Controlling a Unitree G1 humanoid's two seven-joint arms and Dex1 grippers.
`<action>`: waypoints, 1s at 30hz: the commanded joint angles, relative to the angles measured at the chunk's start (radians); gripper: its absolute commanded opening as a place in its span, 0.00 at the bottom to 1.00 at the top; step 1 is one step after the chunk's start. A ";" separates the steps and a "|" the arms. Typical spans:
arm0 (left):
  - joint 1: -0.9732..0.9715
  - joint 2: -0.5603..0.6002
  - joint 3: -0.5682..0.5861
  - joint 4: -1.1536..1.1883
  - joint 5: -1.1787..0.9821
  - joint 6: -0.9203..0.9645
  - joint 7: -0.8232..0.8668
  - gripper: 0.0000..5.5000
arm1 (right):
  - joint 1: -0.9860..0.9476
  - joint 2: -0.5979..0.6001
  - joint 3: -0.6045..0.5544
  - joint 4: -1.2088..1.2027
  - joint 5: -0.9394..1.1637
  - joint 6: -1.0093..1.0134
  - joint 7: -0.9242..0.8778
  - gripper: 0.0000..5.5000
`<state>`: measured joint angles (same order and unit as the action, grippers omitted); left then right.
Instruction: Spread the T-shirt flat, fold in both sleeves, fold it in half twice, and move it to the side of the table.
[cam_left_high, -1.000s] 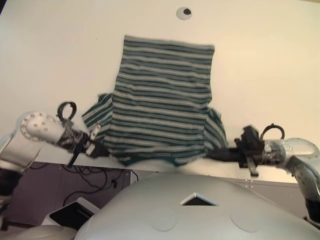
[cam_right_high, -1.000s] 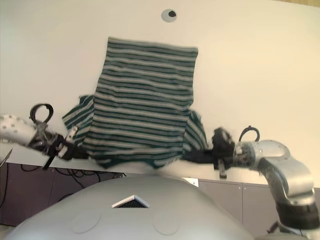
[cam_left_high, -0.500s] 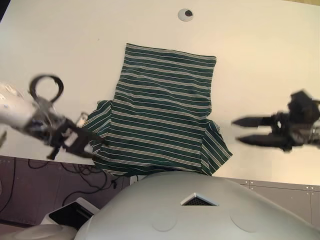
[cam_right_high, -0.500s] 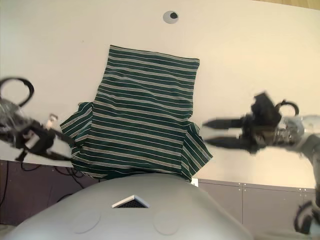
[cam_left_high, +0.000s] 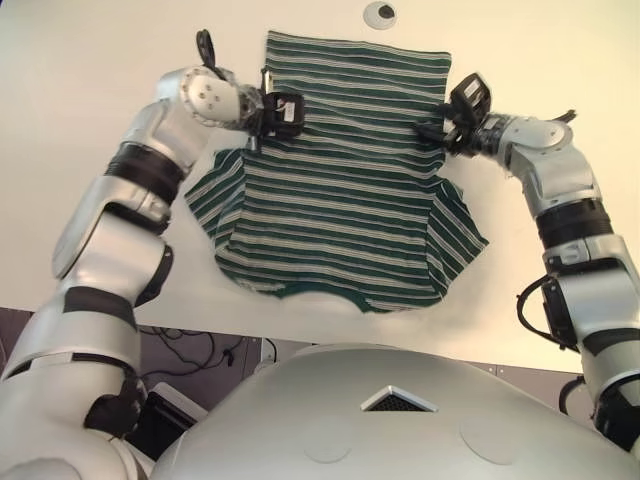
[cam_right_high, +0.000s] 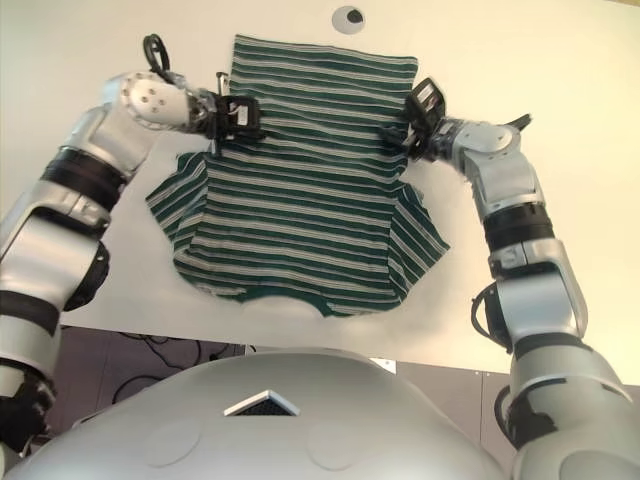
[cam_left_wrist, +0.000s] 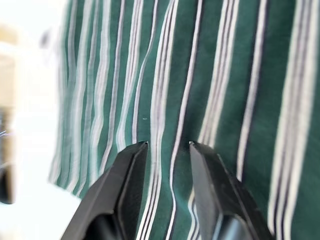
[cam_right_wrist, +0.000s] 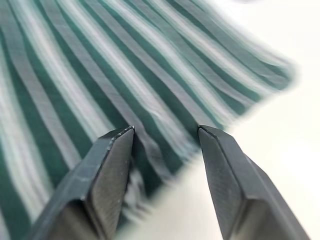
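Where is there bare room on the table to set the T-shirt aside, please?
Bare table lies left of the T-shirt, beyond the left gripper, and right of it, past the right gripper. The middle is crowded: both grippers sit at the shirt's edges, a round port beyond its far hem.

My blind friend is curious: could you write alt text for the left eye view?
A green striped T-shirt lies spread on a pale table, sleeves out. The left gripper and right gripper, both open, are at its two side edges, toward the far end.
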<state>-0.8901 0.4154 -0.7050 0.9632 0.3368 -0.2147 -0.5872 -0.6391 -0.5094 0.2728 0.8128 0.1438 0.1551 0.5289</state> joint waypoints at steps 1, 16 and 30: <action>-0.150 -0.123 0.079 0.324 0.080 -0.069 0.555 0.27 | -0.180 0.070 -0.090 0.382 -0.080 -0.325 -0.220 0.42; 0.445 0.360 0.764 0.019 -0.629 0.631 -0.397 0.42 | 0.459 0.103 -0.462 -0.311 0.120 -0.583 -0.346 0.43; 0.675 0.289 0.846 -0.339 -0.780 1.085 -0.329 0.24 | 0.441 0.155 -0.436 -0.368 0.052 -0.463 -0.322 0.43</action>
<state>-0.2721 0.7385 0.1697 0.6063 -0.4810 0.8116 -0.9665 -0.1782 -0.3622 -0.1555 0.4426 0.2044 -0.3203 0.2017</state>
